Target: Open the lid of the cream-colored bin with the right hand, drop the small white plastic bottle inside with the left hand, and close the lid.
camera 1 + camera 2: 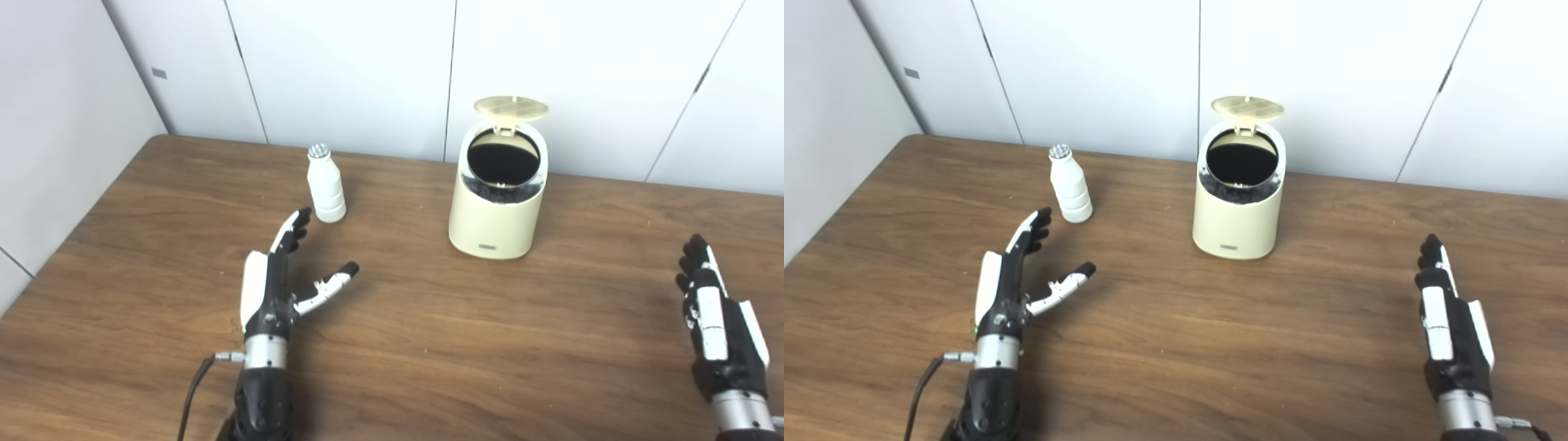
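With the bin's (496, 211) lid (511, 107) up, the upright bottle (325, 184) stood at one o'clock, just beyond the spread, empty left hand (278, 282); the right hand (716, 312) waited empty, well apart.

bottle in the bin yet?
No, the bottle stands on the table, left of the open bin.

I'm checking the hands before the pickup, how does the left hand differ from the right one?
The left hand is near the bottle, fingers spread, thumb out; the right hand sits far from the bin, open too. Both hold nothing and are over the table.
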### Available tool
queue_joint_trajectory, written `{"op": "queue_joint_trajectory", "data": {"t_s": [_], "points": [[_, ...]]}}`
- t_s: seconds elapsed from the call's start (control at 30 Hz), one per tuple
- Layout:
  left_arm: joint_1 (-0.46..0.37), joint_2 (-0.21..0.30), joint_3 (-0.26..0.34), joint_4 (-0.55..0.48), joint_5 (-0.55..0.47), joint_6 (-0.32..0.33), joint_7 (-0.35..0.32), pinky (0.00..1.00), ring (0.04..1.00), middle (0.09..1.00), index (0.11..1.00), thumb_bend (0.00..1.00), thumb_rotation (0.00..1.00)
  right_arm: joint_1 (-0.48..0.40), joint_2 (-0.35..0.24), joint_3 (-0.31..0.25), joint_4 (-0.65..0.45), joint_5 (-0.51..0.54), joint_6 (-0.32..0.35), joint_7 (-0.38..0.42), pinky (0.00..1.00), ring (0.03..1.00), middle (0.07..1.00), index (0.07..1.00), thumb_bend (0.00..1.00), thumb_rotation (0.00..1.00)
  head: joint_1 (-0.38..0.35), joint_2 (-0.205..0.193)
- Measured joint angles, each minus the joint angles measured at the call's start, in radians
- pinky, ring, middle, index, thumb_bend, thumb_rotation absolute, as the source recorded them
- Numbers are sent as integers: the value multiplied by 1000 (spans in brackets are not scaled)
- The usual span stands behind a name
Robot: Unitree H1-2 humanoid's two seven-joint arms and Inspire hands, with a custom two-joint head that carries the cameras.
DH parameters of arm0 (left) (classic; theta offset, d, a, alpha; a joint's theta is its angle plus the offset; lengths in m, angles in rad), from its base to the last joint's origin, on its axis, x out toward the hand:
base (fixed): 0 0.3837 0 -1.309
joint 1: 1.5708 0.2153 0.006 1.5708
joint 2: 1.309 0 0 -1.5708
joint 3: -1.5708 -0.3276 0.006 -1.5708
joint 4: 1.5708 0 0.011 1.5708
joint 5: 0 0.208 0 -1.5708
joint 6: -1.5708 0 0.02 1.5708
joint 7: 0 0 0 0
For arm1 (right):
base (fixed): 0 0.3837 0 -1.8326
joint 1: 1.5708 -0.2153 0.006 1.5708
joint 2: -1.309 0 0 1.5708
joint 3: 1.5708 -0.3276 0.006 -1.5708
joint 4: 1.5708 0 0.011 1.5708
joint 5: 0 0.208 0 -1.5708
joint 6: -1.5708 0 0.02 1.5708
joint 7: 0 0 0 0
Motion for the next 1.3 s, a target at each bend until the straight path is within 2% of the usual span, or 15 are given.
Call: {"op": "queue_joint_trajectory", "data": {"t_s": [0.1,0.23,0.33,0.37,0.43,0.5,0.63,0.77,0.87,1.03,1.17,1.3], "points": [[-44,41,2,-14,25,63,-20,654,788,844,881,913,260,0,0,-1,-16,0,14,-2,1000,1000,1000,1000,583,1000,0,0],[-86,62,1,-13,62,156,-26,635,786,856,881,922,271,2,0,2,-32,-11,46,-6,1000,1000,1000,1000,612,1000,0,8],[-112,65,-1,0,84,211,-27,564,751,861,877,926,292,3,0,9,-43,-23,59,-7,1000,1000,1000,1000,640,989,-2,12],[-126,69,-3,14,90,224,-27,576,766,864,874,930,296,3,0,11,-44,-25,63,-7,1000,1000,1000,1000,644,986,-2,12],[-155,83,-5,42,97,247,-27,684,830,870,869,938,311,3,0,13,-44,-29,68,-7,1000,1000,1000,1000,652,992,-5,11],[-186,101,-8,70,113,257,-25,729,861,880,873,947,337,3,-1,15,-45,-34,69,-7,1000,1000,1000,1000,670,994,-3,14],[-250,130,-15,118,120,300,-27,708,865,902,894,947,361,3,-5,15,-44,-38,69,-7,1000,1000,999,1000,668,995,2,28],[-314,159,-36,169,110,362,-79,693,848,877,890,940,370,2,-13,22,-44,-50,69,-7,1000,1000,990,1000,674,1000,-2,34],[-363,185,-56,226,106,369,-111,701,845,867,878,952,378,2,-20,28,-44,-60,69,-6,981,1000,990,1000,681,1000,-3,35],[-421,211,-79,295,83,367,-117,696,839,854,874,961,372,2,-21,28,-38,-56,69,-2,989,1000,991,1000,679,1000,-3,40],[-446,221,-98,342,75,364,-116,667,810,844,865,986,374,0,-21,29,-20,-57,69,-1,955,1000,987,1000,678,1000,-11,38],[-451,224,-121,362,75,362,-112,625,767,825,831,985,346,-3,-21,30,-15,-57,68,-1,971,1000,990,1000,690,1000,-12,38]]}}
